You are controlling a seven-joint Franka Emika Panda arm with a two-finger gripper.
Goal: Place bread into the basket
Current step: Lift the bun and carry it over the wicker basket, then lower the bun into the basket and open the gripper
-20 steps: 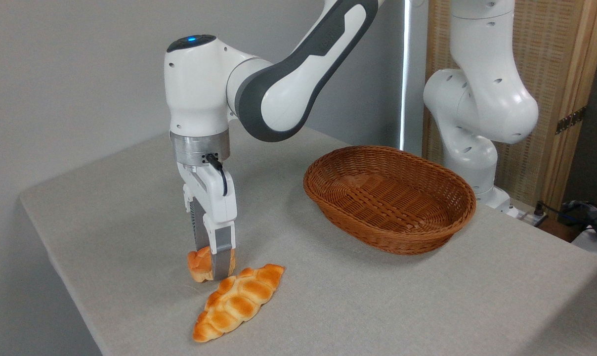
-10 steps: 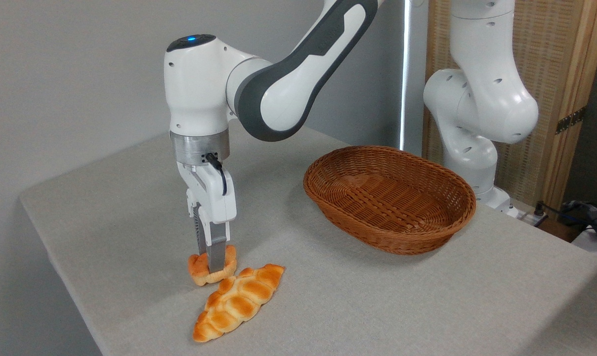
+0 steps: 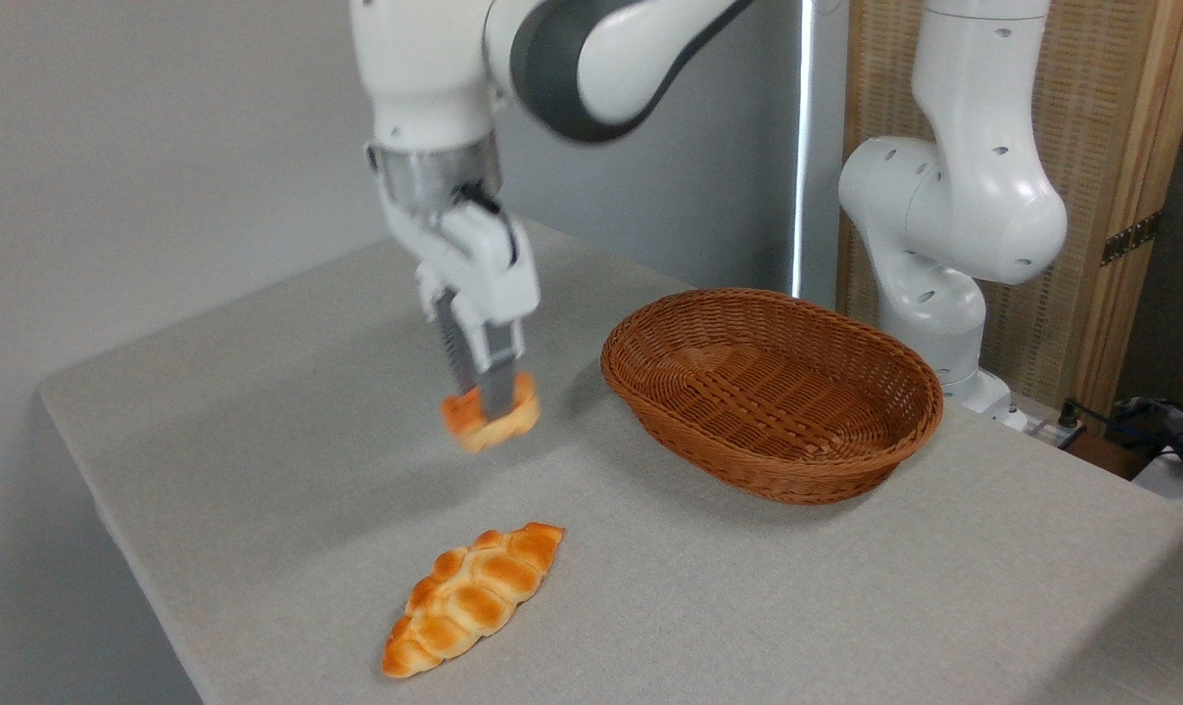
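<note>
Since half a second ago the bun (image 3: 489, 419) has come off the tabletop (image 3: 259, 411): it was sitting down near the front-left edge, touching the tip of the loaf (image 3: 474, 599), and now hangs in the air, higher and further toward the basket (image 3: 771, 390). Arm has risen with it; the wrist is tilted, fingers slanting down to the right. Motion blur on bun and pincer (image 3: 494, 397), so transport looks to be under way.

Pincer: pressed in on the bun from both sides, one finger crossing its front face. Grip appears to hold.

Meaning for the task: pick is done, carry has begun. Bun is clear of the tabletop, left of the basket's near-left rim, not yet over it. Remaining, by my reading: travel right over the rim, lower, release.

Loaf unchanged, lying alone by the front edge, well apart from the bun now. Basket is empty, toward the right rear of the tabletop.

Bun appearance: small, roundish, golden-orange on top, paler underneath; lumpy outline. Blur hides surface detail. It sits slightly tilted in the grip.
</note>
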